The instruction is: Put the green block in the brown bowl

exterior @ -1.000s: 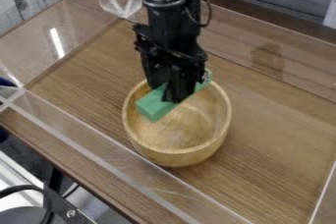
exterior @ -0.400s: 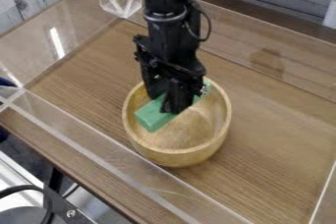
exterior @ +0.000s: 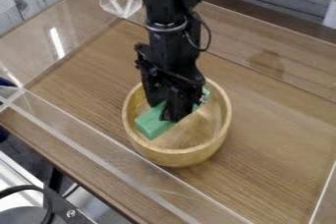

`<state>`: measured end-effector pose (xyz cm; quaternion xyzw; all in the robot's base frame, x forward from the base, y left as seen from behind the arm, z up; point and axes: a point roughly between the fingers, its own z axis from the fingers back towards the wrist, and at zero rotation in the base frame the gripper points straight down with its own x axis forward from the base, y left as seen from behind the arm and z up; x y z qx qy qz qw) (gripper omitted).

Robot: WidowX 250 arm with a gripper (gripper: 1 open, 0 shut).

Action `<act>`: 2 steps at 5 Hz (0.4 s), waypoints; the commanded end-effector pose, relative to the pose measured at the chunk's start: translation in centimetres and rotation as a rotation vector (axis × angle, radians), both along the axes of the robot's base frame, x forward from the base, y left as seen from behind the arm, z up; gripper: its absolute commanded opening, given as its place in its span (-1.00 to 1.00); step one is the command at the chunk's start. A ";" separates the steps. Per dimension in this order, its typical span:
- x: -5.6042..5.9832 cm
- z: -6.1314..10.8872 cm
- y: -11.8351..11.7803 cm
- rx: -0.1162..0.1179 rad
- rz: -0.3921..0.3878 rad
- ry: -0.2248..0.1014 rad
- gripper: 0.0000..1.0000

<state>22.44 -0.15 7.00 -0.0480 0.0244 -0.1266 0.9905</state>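
Note:
A round light-brown wooden bowl (exterior: 210, 140) sits on the wooden table in the lower middle of the view. The black arm reaches straight down into it. My gripper (exterior: 168, 108) is shut on the green block (exterior: 155, 123), whose lower end hangs tilted inside the bowl, close over its left inner wall. The block's middle is hidden between the black fingers. Whether the block touches the bowl's bottom I cannot tell.
A clear plastic wall (exterior: 79, 169) runs around the wooden tabletop (exterior: 276, 81), with its front edge just before the bowl. White planks show at the back left, behind the wall.
The gripper with the green block has sunk a little deeper into the bowl and shifted slightly towards the front left. The bowl has stayed in place.

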 end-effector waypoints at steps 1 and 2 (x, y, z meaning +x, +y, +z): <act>0.5 0.4 -0.2 0.004 -0.015 -0.027 -1.00; 0.5 0.1 -0.3 0.005 -0.018 -0.020 -1.00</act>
